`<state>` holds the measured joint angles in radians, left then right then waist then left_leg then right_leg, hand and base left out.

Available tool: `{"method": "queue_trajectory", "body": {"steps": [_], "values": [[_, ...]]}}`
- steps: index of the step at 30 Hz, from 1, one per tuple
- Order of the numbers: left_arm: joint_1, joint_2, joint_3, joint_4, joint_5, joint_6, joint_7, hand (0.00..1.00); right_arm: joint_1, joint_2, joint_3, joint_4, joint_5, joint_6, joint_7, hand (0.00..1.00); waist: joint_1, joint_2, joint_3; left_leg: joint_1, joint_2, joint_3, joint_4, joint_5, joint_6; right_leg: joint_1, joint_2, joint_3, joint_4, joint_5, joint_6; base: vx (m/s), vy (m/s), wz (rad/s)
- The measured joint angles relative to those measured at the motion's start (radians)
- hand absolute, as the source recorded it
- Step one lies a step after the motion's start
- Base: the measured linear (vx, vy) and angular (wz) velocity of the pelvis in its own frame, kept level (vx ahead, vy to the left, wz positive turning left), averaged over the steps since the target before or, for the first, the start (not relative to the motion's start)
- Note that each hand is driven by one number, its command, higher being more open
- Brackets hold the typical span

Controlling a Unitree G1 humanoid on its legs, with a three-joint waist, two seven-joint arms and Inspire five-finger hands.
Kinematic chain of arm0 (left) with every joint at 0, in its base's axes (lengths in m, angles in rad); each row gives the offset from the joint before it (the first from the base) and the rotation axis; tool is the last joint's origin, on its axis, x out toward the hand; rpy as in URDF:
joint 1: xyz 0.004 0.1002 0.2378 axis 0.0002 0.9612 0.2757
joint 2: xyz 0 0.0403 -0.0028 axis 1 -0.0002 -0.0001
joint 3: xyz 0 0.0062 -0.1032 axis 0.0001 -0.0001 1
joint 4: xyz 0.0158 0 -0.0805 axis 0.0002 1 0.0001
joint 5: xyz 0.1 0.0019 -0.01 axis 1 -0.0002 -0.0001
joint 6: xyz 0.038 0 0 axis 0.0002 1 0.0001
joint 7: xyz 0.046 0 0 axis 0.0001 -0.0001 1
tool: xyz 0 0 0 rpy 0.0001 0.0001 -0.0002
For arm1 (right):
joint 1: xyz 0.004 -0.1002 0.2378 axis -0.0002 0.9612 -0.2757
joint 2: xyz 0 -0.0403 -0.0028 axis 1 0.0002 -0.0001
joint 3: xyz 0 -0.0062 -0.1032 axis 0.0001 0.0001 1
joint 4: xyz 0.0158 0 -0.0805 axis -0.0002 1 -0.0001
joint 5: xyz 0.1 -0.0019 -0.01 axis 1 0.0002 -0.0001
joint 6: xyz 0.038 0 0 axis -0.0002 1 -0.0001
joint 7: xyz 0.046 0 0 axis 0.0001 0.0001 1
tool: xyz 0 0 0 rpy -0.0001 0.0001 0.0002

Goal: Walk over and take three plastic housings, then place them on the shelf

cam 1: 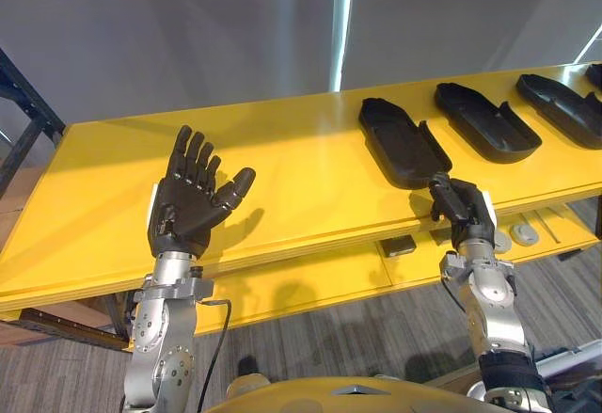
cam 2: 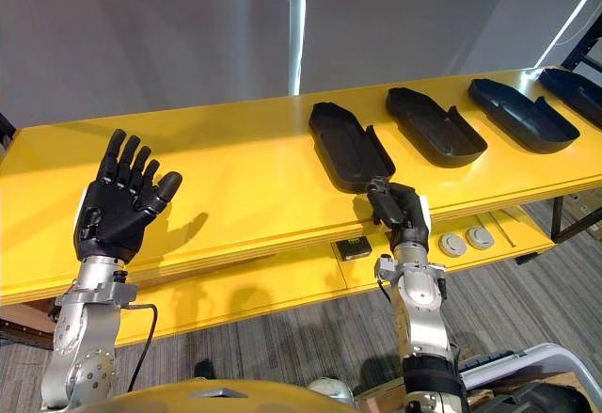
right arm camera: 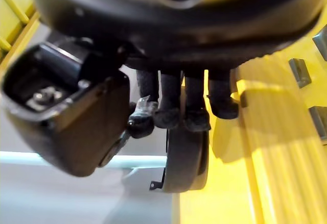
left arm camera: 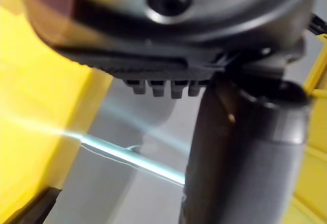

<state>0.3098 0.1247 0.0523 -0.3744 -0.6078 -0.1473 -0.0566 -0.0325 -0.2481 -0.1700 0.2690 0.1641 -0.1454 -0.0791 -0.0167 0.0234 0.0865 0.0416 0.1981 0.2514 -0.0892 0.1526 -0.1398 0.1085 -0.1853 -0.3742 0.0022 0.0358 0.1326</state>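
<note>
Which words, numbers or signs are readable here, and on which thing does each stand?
None can be read. The black housings, the yellow table, the left hand and the right hand show no print. A small dark plate under the table edge is too small to tell.

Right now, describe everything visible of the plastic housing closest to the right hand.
The nearest housing is a long, shallow black shell of matte-looking plastic with rounded ends and a raised rim, hollow side up. It lies flat on the yellow table, slanted, leftmost in a row with the other housings and apart from them. Its near end stops short of the table's front edge, and the right hand is just in front of it.
</note>
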Motion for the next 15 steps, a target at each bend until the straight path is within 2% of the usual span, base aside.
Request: {"method": "queue_trajectory", "body": {"steps": [15], "values": [[-0.038,0.0,-0.005,0.025,0.0,0.023,0.001,1.0,-0.169,-0.068,0.025,0.217,0.0,-0.013,-0.008,0.0,0.031,0.005,0.003,-0.004,-0.006,-0.028,0.0,0.012,0.006,0.015,-0.005,-0.028,0.005,-0.002,-0.003,-0.01,-0.005,0.05]]}}
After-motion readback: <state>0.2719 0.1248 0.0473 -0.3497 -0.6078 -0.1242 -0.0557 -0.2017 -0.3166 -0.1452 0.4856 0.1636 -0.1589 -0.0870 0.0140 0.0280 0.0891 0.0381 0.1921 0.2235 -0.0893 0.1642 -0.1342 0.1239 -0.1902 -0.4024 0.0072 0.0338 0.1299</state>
